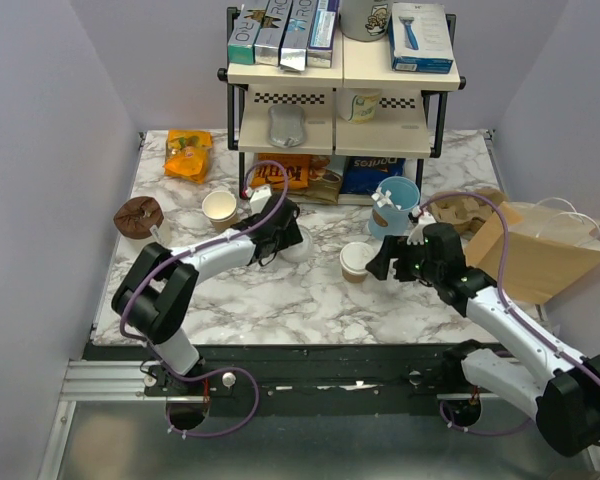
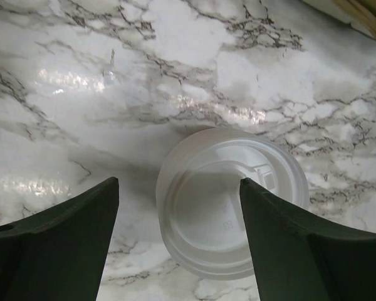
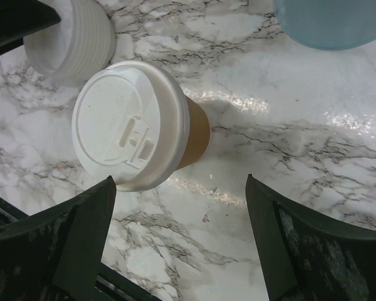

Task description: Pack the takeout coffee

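Note:
The takeout coffee, a tan paper cup with a white lid, stands on the marble table near the middle. In the right wrist view the takeout coffee is just beyond my left fingertip, not between the fingers. My right gripper is open and empty, just right of the cup. My left gripper is open, low over a stack of white lids that sits partly between its fingers. The brown paper bag lies at the right edge.
A light-blue cup stands behind the coffee. A lidless tan cup and a pale round container with a brown top sit at the left. An orange snack bag lies at the back left. A loaded shelf rack stands at the back.

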`<state>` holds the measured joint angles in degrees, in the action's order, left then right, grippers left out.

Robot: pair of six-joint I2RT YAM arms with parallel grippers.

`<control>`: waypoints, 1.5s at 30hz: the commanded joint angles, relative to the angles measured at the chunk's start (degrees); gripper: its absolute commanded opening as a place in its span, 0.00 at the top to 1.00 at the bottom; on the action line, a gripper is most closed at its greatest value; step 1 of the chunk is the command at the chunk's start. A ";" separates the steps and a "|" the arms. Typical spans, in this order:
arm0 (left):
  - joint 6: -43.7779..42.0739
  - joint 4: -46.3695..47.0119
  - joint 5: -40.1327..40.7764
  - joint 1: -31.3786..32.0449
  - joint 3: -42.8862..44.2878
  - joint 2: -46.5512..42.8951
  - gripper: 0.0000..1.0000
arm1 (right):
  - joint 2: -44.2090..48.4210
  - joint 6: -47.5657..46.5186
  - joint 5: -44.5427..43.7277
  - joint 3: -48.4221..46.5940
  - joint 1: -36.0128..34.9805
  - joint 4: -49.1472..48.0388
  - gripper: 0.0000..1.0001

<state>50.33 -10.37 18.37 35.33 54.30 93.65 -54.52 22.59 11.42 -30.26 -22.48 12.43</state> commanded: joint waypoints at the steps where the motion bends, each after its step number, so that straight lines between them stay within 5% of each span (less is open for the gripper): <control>1: -2.86 -2.46 4.75 -2.72 4.40 4.34 0.16 | -2.51 3.34 0.62 -3.57 -1.86 -3.55 0.08; 11: -4.36 -0.79 5.01 -6.50 9.06 7.34 0.14 | -6.64 6.85 -2.27 -6.30 -3.01 -3.64 0.09; 16: -5.32 -0.09 2.73 -6.50 9.42 5.85 0.06 | -8.67 8.26 -5.18 -6.65 -4.15 -2.58 0.11; 31: -5.94 0.35 -2.98 -5.01 1.17 -12.33 0.01 | -17.63 13.36 -9.48 -9.98 -7.23 -8.73 0.30; 45: -2.95 0.70 -5.01 -3.87 -11.59 -31.94 0.01 | -33.89 15.38 -13.09 -22.56 -7.67 -15.41 0.34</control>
<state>46.15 -9.47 14.35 31.00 44.91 65.12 -84.79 36.97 1.91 -48.88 -29.69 -0.23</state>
